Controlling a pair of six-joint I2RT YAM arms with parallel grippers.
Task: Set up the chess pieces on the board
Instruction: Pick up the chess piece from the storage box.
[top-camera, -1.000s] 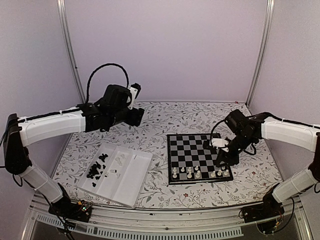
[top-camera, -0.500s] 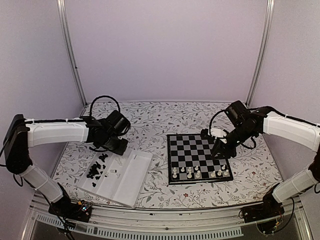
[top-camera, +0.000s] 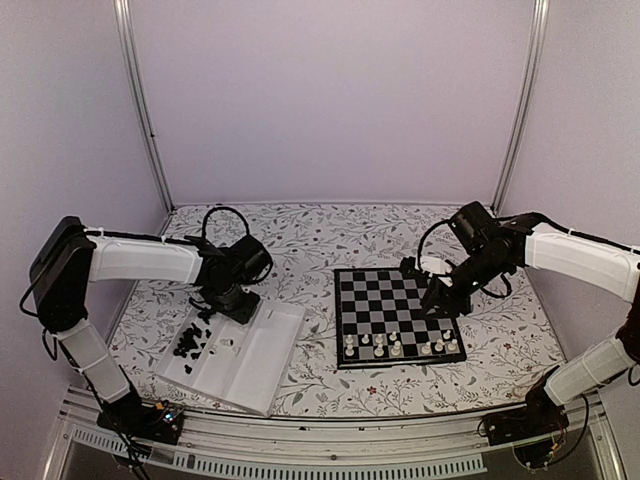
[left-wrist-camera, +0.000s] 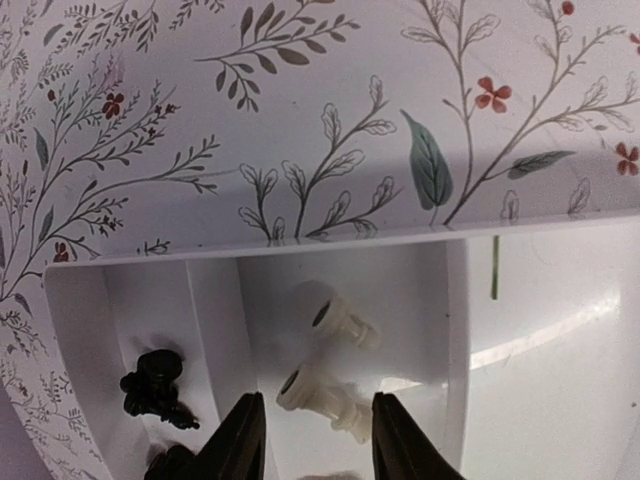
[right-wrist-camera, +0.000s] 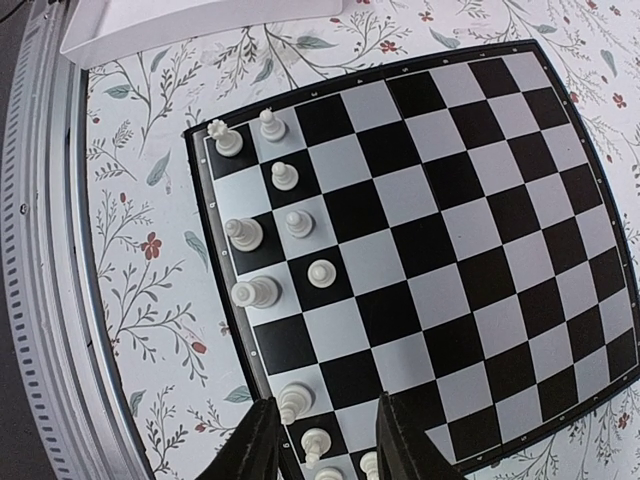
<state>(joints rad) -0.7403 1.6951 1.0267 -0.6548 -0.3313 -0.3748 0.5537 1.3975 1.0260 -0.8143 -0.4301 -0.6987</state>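
The board lies right of centre with several cream-white pieces on its near two rows; the right wrist view shows them along the board's left side. My right gripper hangs open and empty above the board's right part. My left gripper is open, low over the white tray's far end, its fingers either side of a lying white piece. A second white piece lies just beyond. Black pieces lie in the tray's left compartment.
The white compartment tray lies at front left on the floral tablecloth. Metal frame posts stand at both back corners. The table's metal front rail runs near the board.
My left gripper swung from high at the back down to the tray's far end. My right gripper lifted slightly and stayed over the same part of the board.
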